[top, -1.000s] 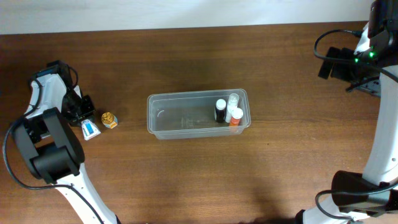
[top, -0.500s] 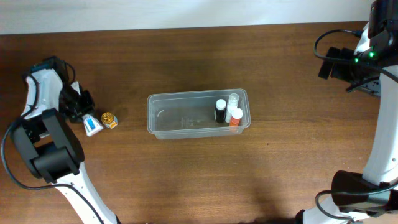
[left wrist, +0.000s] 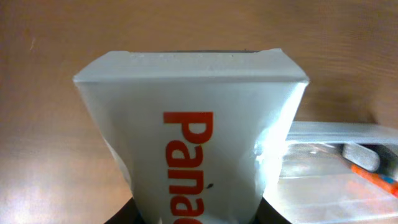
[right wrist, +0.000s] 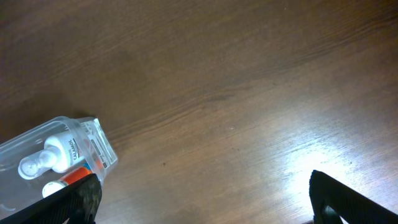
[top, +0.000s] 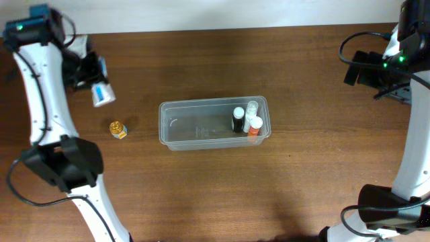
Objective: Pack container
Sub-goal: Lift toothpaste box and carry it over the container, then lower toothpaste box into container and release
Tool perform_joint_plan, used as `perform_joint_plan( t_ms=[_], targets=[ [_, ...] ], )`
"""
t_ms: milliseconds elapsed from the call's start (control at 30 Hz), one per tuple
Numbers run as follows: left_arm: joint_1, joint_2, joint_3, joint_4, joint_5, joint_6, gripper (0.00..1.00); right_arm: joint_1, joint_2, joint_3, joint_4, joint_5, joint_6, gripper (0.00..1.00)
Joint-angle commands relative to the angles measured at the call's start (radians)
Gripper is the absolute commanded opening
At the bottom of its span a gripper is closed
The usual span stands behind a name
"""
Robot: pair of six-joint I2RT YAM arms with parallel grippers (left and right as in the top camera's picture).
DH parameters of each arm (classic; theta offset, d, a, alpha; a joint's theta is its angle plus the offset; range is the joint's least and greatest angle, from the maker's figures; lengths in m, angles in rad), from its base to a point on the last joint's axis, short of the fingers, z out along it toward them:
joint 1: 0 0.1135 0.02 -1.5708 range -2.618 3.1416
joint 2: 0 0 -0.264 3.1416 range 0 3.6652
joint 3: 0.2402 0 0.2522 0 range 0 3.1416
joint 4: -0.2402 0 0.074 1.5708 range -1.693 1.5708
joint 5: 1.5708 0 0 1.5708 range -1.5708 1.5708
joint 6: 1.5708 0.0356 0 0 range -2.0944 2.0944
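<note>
Left jaws: closed on a small box, gripping its lower end. Only a dark sliver of the jaws shows under it in the left wrist view, so I can't tell exactly where they touch it. The box is white cardboard with flat faces, sharp folded edges and a glossy sheen. Red letters reading "Pana" run down the face towards the camera. From overhead the box shows a blue patch and sits at the end of my left arm, near the far left corner of the tabletop. It looks lifted off the wood, well apart from the container.

Right jaws: wide open, holding nothing and touching nothing. Two dark fingers show only at the bottom corners of the right wrist view, with bare wood between them. My right arm is at the far right edge.

The container sits mid-tabletop, long side left to right. It is clear translucent plastic, rectangular, with rounded corners and a rim. Three small bottles stand bunched at its right end: a black bottle, a clear bottle with a white top, and an orange bottle with a white cap. Its left part holds nothing. One corner of the container shows in the right wrist view, and part of it shows in the left wrist view.

A small round gold-topped jar stands alone left of the container, not touching it. The tabletop is dark brown wood grain with a slight glare.
</note>
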Motion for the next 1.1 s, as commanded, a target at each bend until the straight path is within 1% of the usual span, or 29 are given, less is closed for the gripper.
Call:
perform_joint_plan(
  t_ms=[0, 133, 300, 433, 533, 633, 700, 867, 933, 1067],
  targets=[
    [-0.103, -0.014, 0.063, -0.007, 0.037, 0.102, 0.31, -0.003, -0.005, 0.006, 0.0, 0.012, 0.009, 0.98],
    [-0.234, -0.016, 0.069, -0.007, 0.032, 0.186, 0.31, -0.003, -0.005, 0.006, 0.0, 0.012, 0.008, 0.98],
    [-0.393, -0.016, 0.054, -0.007, 0.02, 0.342, 0.31, -0.003, -0.005, 0.006, 0.0, 0.012, 0.008, 0.98],
    [-0.509, -0.016, 0.032, -0.007, -0.079, 0.424, 0.31, -0.003, -0.005, 0.006, 0.0, 0.012, 0.008, 0.98],
    [-0.568, -0.016, 0.006, -0.007, -0.133, 0.466, 0.32, -0.003, -0.005, 0.006, 0.0, 0.012, 0.008, 0.98],
    [-0.6, -0.014, -0.027, -0.007, -0.176, 0.487, 0.35, -0.003, -0.005, 0.006, 0.0, 0.012, 0.008, 0.98],
    [-0.609, -0.014, -0.06, -0.007, -0.178, 0.516, 0.36, -0.003, -0.005, 0.006, 0.0, 0.012, 0.008, 0.98],
    [-0.609, -0.014, -0.169, -0.002, -0.182, 0.531, 0.35, -0.003, -0.005, 0.006, 0.0, 0.012, 0.008, 0.98],
    [-0.609, -0.014, -0.225, 0.014, -0.203, 0.535, 0.35, -0.003, -0.005, 0.006, 0.0, 0.012, 0.009, 0.98],
    [-0.609, -0.014, -0.336, 0.051, -0.212, 0.584, 0.35, -0.003, -0.005, 0.006, 0.0, 0.012, 0.008, 0.98]
  ],
)
